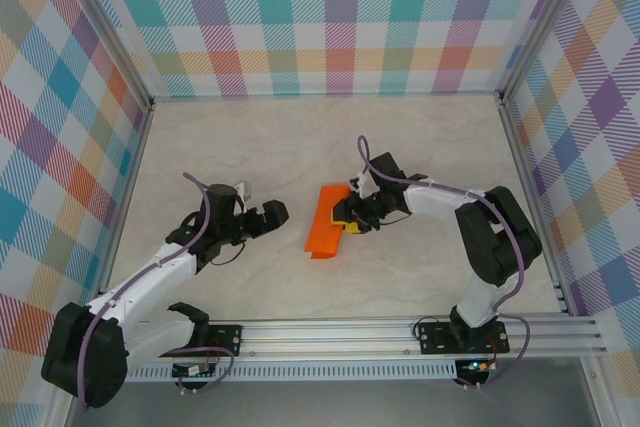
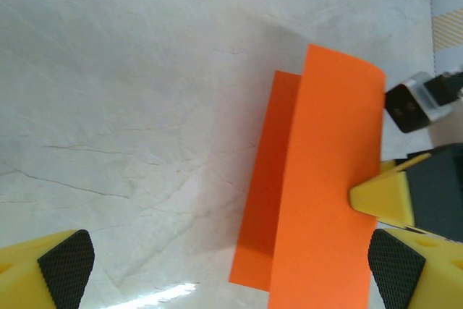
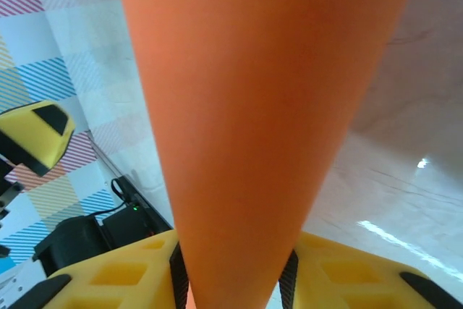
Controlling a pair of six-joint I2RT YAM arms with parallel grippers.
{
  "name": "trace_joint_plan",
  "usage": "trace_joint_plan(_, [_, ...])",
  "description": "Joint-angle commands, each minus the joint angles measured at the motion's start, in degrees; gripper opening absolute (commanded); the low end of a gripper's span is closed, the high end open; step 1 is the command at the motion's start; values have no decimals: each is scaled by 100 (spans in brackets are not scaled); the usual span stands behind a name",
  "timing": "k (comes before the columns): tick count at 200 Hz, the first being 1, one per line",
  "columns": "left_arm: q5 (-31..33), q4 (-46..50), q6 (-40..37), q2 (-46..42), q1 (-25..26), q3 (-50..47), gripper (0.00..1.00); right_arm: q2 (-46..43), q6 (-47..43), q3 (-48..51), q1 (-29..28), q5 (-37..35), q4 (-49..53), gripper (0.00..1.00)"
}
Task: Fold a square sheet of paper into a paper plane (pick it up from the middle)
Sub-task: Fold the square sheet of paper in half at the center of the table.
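left hand [image 1: 270, 215]: gaping wide
right hand [image 1: 347, 219]: straddling paper [image 1: 324, 225] edge, grip unclear
risk: flap likely slipping from between fingers [image 3: 108, 273], skewing crease

Table top [image 1: 300, 137]: pale, marble-veined, glossy under bright light. Walls [image 1: 330, 17]: pastel plaid panels behind, left and right of the table top. Aluminium rail [image 1: 350, 330]: along the table top's near edge.
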State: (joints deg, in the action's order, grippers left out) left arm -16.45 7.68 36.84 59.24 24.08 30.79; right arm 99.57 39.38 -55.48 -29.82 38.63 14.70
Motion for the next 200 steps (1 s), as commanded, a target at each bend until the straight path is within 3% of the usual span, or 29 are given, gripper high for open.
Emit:
trace_joint_plan(1, [55, -219, 257, 65, 297, -64, 100, 10, -559, -15, 128, 2, 321, 43])
trace_joint_plan(76, [215, -476, 233, 588, 668, 135, 100, -77, -722, -116, 188, -1344, 1165, 66])
trace_joint_plan(126, [32, -782, 147, 1126, 713, 288, 100, -276, -625, -209, 189, -1674, 1414, 70])
trace_joint_plan(200, [-78, -1080, 174, 1862, 713, 607, 89, 275, -934, -649, -1, -1887, 1982, 74])
